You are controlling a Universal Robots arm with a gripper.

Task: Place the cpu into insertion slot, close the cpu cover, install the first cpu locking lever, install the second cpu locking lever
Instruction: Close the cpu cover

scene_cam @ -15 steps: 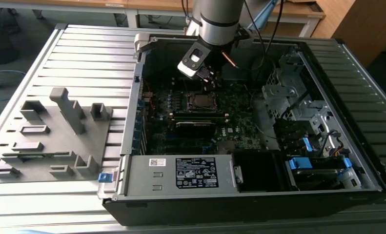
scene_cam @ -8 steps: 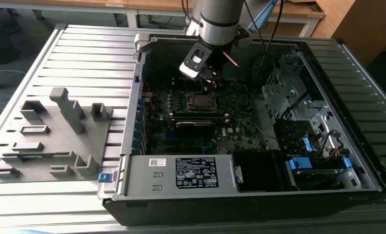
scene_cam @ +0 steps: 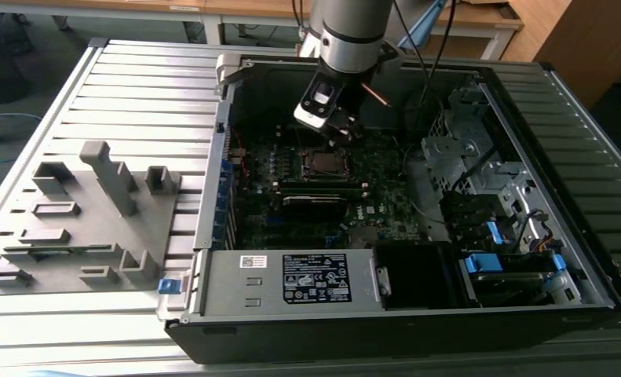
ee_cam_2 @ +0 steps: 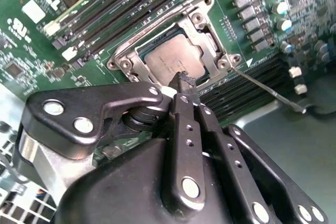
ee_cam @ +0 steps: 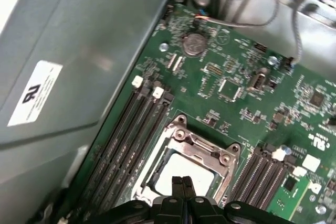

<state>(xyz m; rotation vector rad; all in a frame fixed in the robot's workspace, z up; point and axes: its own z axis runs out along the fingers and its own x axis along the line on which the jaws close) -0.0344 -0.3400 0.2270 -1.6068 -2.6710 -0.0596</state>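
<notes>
The cpu lies flat in its socket on the green motherboard, dull silver top up. Around it the cpu cover, a silvery frame, lies down over its edges. A thin metal locking lever sticks out from one socket corner, raised off the board. My gripper hangs just above the cpu's edge, shut with nothing between its fingers. In the first wrist view the gripper is over the cpu and cover. In the exterior view the gripper hovers over the socket.
Black memory slots run beside the socket. The open computer case has a power supply at the front and a drive cage at the exterior view's right. A grey fixture block stands on the slatted table.
</notes>
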